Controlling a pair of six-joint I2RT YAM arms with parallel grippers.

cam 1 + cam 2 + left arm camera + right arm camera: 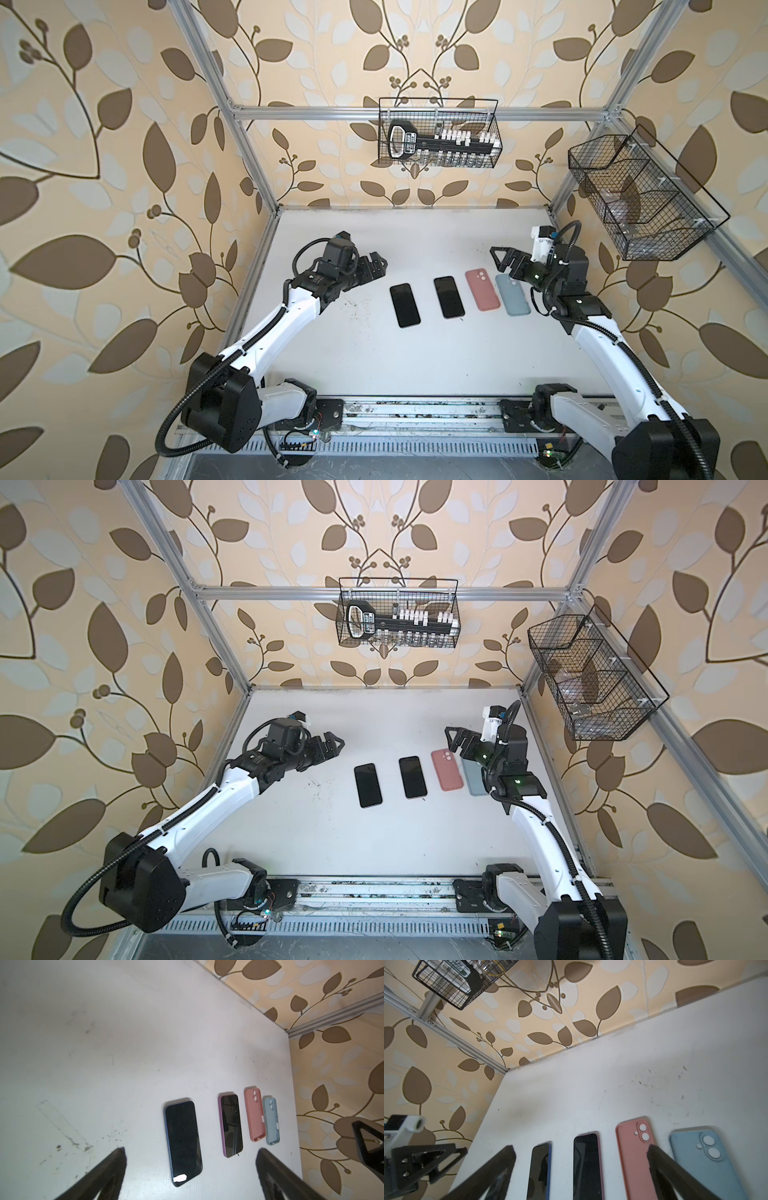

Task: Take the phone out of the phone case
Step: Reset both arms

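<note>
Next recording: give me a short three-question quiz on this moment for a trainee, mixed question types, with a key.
1. True or false: the pink case lies between the purple-edged phone and the blue case.
2. How many phones lie screen up on the table? A) one B) two C) three
3. Fill in: the left gripper and the right gripper both hold ____.
Key: 1 true; 2 B; 3 nothing, as both stand open above the table.
</note>
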